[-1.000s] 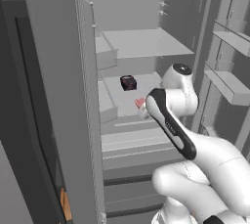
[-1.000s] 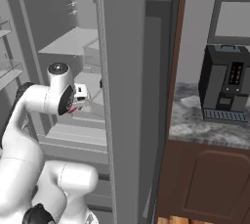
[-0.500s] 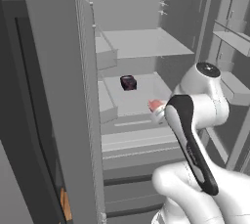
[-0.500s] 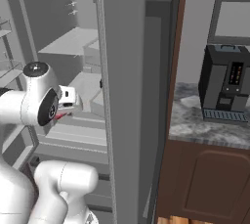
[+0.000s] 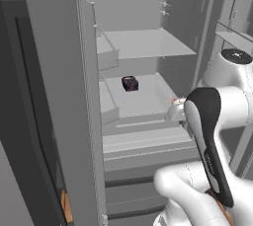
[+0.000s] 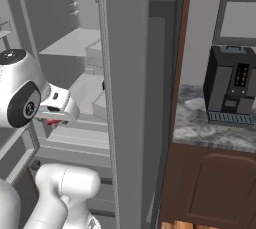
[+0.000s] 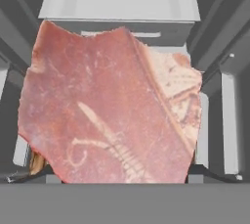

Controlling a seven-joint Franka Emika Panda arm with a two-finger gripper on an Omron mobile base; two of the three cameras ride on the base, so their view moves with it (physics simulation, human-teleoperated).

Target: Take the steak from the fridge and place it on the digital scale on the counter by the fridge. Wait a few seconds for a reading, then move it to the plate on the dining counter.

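— One steak [image 7: 110,105], pink-red, pressed right up against my hand camera. Where is it?

— Clamped in my pincer [image 6: 50,121], whose jaws stand wide around the slab, out in front of the fridge [image 5: 148,47] shelves.

— Anything behind it?

— Dark boxy item [image 5: 130,83] on the middle shelf, at ten o'clock from my hand. Black coffee machine [image 6: 232,92] on the counter [image 6: 200,123], far at three o'clock.

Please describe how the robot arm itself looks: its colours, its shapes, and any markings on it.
The arm has smooth, rounded white shells with glossy black joint sections. A round dark cap tops one joint. In the right base view, a black disc with small white markings covers another joint.
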